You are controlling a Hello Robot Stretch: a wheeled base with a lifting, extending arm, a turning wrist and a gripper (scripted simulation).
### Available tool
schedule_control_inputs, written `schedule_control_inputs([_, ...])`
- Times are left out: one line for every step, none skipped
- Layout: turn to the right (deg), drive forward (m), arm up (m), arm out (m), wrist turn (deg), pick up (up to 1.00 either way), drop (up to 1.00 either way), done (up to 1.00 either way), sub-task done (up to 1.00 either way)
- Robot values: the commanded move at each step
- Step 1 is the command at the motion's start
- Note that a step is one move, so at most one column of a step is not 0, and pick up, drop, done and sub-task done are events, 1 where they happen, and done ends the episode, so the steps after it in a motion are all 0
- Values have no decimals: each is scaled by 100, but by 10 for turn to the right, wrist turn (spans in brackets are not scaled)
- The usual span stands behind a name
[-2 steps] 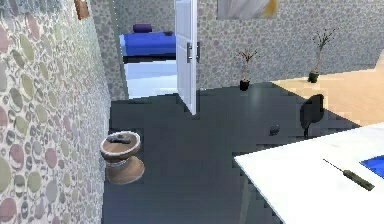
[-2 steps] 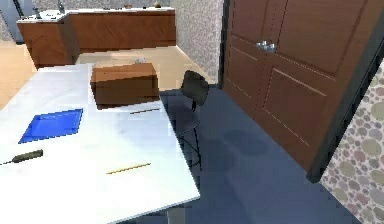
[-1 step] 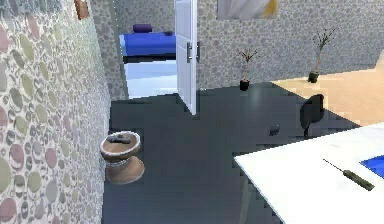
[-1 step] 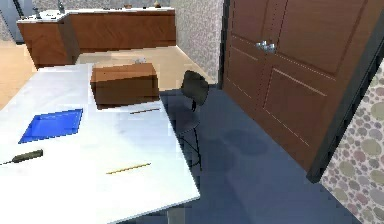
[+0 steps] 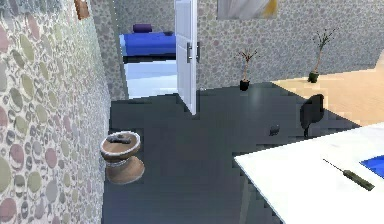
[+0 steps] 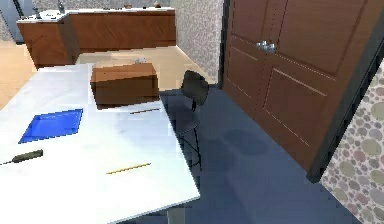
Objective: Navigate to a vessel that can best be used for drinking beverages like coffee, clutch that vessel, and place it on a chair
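A black office chair (image 5: 313, 112) stands on the dark floor right of the middle in the forward view, beyond a white table (image 5: 300, 185). In the arm side view the black chair (image 6: 190, 95) sits at the far right corner of the white table (image 6: 100, 150), beside a brown box (image 6: 125, 83) that rests on the tabletop. Small things too tiny to name stand on a brown counter (image 6: 100, 30) at the back left.
On the table lie a blue flat thing (image 6: 50, 125), a pencil (image 6: 130, 168) and a dark pen-like thing (image 5: 350, 175). A brown round pot (image 5: 122, 155) stands by the patterned wall. An open white door (image 5: 186, 50) leads to a bed (image 5: 150, 45). Two plants (image 5: 245, 70) stand at the far wall. Dark double doors (image 6: 290, 70) are nearby.
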Motion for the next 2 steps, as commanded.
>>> schedule_control_inputs([0, 0, 0, -8, 0, 0, 0, 0, 0])
schedule_control_inputs([0, 0, 0, 0, 0, 0, 0, 100, 0])
